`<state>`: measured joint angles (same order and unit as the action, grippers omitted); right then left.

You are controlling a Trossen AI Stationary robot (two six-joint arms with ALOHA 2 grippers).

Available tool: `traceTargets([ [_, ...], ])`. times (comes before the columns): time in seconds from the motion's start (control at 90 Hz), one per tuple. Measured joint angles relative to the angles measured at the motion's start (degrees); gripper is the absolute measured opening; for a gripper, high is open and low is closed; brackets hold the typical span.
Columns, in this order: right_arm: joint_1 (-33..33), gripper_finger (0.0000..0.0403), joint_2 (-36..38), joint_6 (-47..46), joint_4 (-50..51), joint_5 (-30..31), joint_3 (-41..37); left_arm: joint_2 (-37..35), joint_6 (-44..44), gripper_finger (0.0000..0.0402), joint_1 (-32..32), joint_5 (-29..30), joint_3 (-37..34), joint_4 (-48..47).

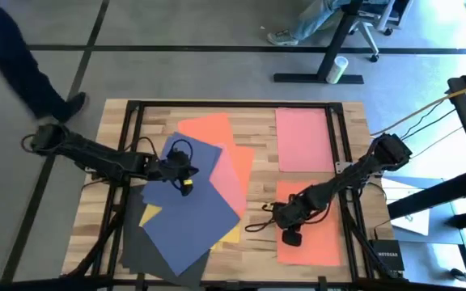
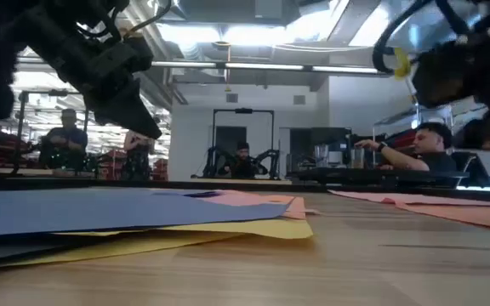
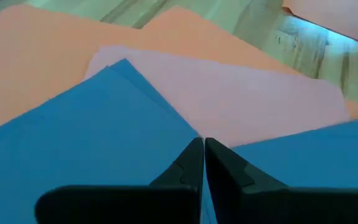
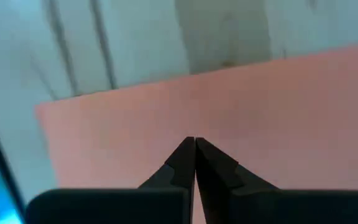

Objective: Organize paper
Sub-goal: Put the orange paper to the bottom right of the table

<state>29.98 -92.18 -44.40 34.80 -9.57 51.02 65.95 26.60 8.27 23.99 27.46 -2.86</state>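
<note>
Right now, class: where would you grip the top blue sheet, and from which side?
Grip the blue sheet at its near corner over the dark sheet, coming from the front; it lies flat elsewhere, offering no lip. The shut left claw sits above it.

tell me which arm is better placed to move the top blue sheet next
Left, probably. The left gripper hangs over the blue sheet, fingers shut. The right gripper is over the orange sheet across the table.

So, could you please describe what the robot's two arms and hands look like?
Both arms are dark, jointed and draped with looping black cables. The left hand carries a small yellow marking; the right hand is plain black. Each ends in two dark, pointed, wedge-shaped fingers.
</note>
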Motion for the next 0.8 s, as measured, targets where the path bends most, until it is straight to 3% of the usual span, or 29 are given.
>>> traceTargets([
  [0.211,-1.6,0.0000,0.0,6.2,8.6,9.1,6.2,0.0,-0.1,0.0001,0.0,0.0,0.0,0.0],
  [0.344,-5.1,0.0008,0.0,13.3,8.3,19.5,8.2,0.0,-0.2,0.0001,0.0,0.0,0.0,-0.1],
  [0.478,-10.2,0.0041,0.1,22.4,3.4,28.1,8.7,0.0,0.0,0.0001,0.0,0.0,0.0,-1.8],
  [0.8,-21.1,0.0119,-4.5,47.7,-12.2,30.0,8.2,0.0,0.2,0.0001,0.0,0.0,0.0,-2.6],
])
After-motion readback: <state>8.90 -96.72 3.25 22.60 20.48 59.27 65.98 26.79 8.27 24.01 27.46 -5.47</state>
